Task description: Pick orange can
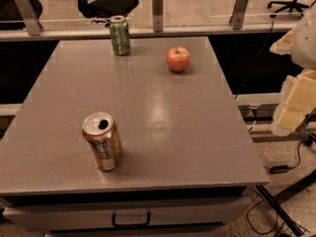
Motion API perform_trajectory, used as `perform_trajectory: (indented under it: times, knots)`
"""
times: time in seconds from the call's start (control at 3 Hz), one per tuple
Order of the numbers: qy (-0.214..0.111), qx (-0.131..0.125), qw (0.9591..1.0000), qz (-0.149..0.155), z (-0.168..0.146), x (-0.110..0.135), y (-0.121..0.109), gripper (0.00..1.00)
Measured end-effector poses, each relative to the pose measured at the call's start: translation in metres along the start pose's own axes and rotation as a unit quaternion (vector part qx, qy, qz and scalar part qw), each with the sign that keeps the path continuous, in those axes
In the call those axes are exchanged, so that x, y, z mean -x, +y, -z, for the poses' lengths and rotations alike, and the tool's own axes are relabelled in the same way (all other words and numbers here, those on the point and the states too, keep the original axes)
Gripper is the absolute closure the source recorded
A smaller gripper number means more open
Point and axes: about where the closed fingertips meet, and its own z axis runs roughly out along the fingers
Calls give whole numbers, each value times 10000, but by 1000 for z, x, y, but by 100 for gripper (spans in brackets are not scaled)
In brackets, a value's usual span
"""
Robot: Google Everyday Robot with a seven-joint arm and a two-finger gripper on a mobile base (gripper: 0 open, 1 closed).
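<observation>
On grey table (168, 127), orange can (102, 142) upright; gripper (295, 105) beyond right edge.

Office-type workspace: wheeled office chairs (106, 1) beyond a glass partition (197, 6); grey drawer-fronted counter (148, 107); cables (279, 169) on the speckled floor (301, 194). The robot's claw (294, 105) is at the right edge, beside the counter.

Shiny metal orange can (102, 142), smooth table (173, 107), pale foam-like end effector (296, 102) at right edge.

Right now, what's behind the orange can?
Bare table, then the green can at the far edge, the apple further right. The orange can hides the strip just behind it. The gripper sits off the table's right side.
</observation>
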Motion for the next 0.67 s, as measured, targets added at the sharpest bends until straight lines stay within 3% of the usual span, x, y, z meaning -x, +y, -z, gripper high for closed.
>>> perform_trajectory:
  times: [0.67]
  knots:
    - [-109,63,9999,113,0,15,1,0]
